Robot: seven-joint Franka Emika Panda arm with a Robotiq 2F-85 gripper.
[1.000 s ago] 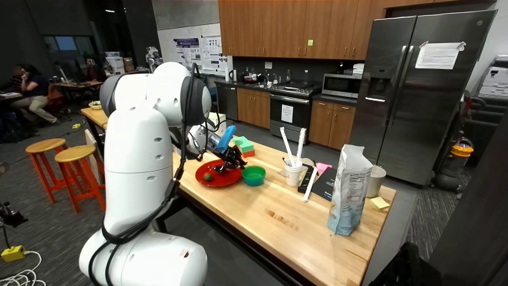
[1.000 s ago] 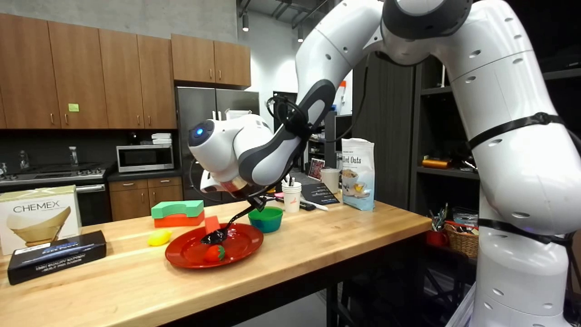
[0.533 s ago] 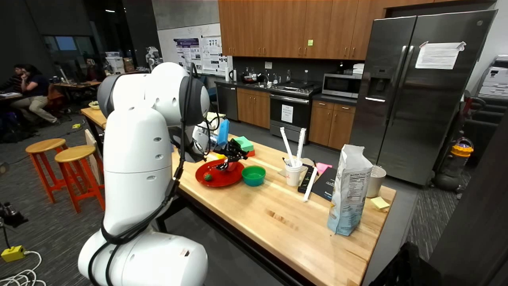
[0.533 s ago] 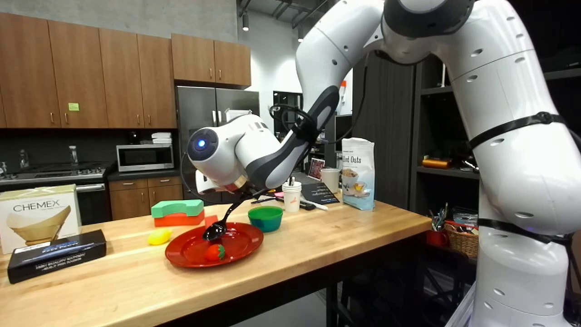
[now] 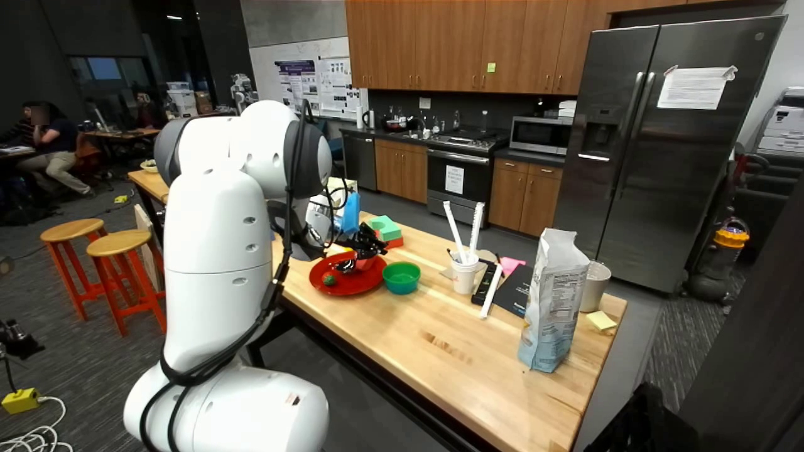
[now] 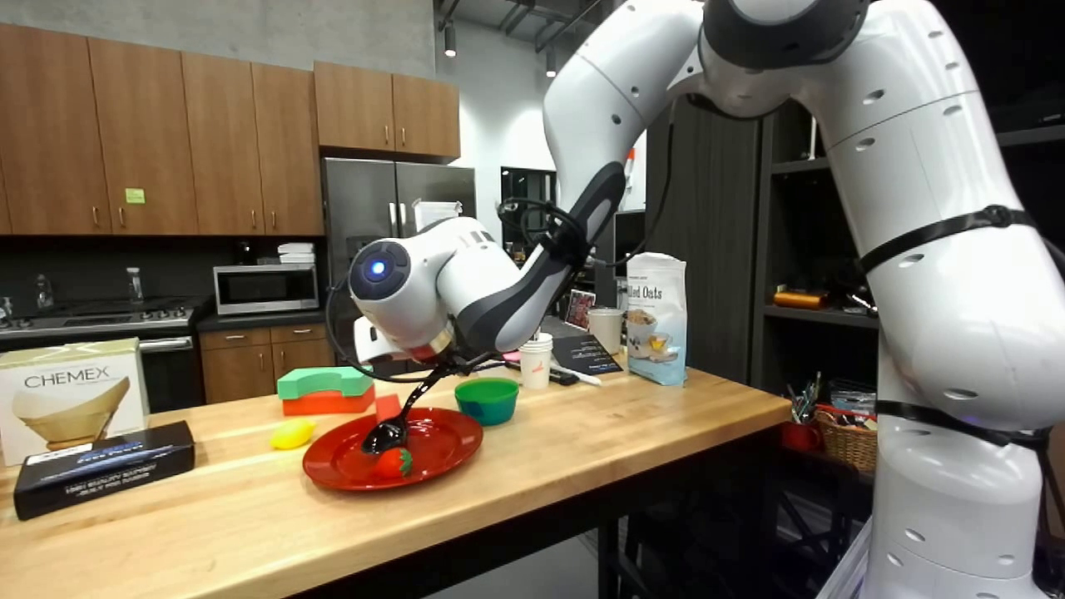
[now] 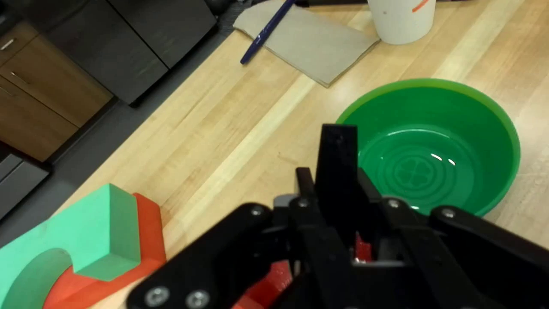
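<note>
Partly closed, the claw (image 7: 334,184) grips a black spoon (image 6: 388,434) over the red plate (image 6: 445,437) near the table's (image 6: 582,428) long edge.

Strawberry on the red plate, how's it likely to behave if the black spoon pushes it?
The strawberry is rounded, so it would probably roll when pushed. Its green cap sits on one side, so the roll may be uneven. The red plate has a raised rim, which should help keep it from escaping.
</note>
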